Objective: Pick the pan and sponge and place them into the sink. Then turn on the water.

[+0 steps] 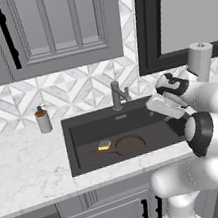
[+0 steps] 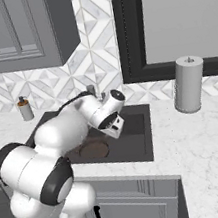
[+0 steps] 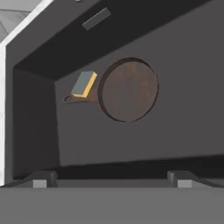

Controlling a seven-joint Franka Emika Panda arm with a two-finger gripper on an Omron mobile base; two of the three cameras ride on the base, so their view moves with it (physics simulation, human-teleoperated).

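While the pincer (image 3: 111, 183) hangs wide open and empty over the sink (image 1: 83, 125), the pan (image 3: 129, 89) lies below it on the basin floor, the sponge (image 3: 84, 83) resting on its handle.

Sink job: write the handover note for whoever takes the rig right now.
Gripper: open, holding nothing, above the sink's right part.
Pan: flat on the floor of the sink, handle pointing left.
Sponge: in the sink, lying on the pan's handle.
Faucet: behind the basin; no water visible.
Done: both items placed.
Left: turn on the water.
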